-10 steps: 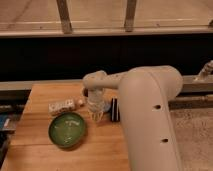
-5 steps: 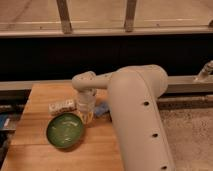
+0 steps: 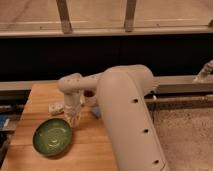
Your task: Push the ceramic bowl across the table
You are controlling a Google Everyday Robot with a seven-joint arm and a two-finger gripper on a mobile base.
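Observation:
The green ceramic bowl (image 3: 52, 136) sits on the light wooden table (image 3: 35, 97) near its front left corner. My white arm reaches from the right across the table, with the gripper (image 3: 75, 120) pointing down right at the bowl's upper right rim. Whether it touches the rim cannot be told.
A small white packet (image 3: 56, 107) lies on the table just behind the bowl, left of the gripper. A bluish object (image 3: 96, 111) shows beside the arm. A dark wall and a metal rail (image 3: 175, 85) run behind the table. Speckled floor (image 3: 185, 140) lies to the right.
The arm and gripper have swung left across the table, and the bowl has slid left and toward the front edge with them.

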